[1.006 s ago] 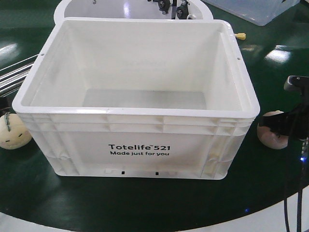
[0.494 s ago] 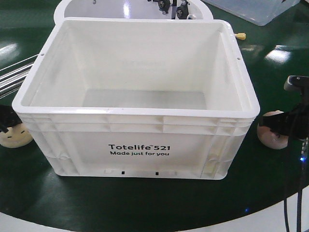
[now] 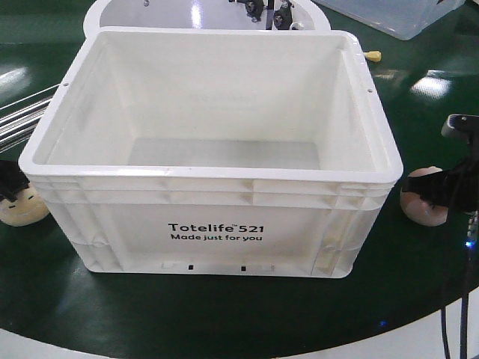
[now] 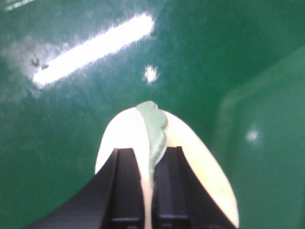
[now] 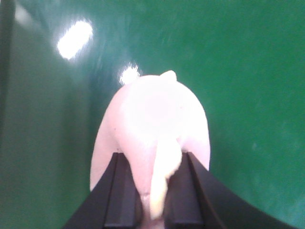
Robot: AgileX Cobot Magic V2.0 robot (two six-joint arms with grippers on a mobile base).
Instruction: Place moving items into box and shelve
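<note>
The left gripper (image 4: 147, 191) is clamped on the cream plush toy (image 4: 124, 138). Its two black fingers (image 4: 126, 186) press in on either side of the green stem (image 4: 155, 126), and the soft body bulges out past both of them. In the front view this gripper (image 3: 9, 183) sits on top of the toy (image 3: 24, 211), low on the green tabletop (image 3: 224, 314) at its left side, just beside the front-left corner of the box (image 3: 217, 254).

The right gripper (image 5: 155, 195) is closed on the pink plush toy (image 5: 152, 114), pinching it at the yellow crest (image 5: 164, 169). From the front, gripper (image 3: 455, 187) and toy (image 3: 420, 203) are at the right side of the tabletop, just beside the box's front-right corner. The white box stands open in the middle of the tabletop, with neither toy in it.

A second ago the cream toy showed nearly whole, with the left gripper only at its upper edge. The gripper has since come down over it and hides its top. The right gripper and pink toy have barely moved. The box has not moved.
</note>
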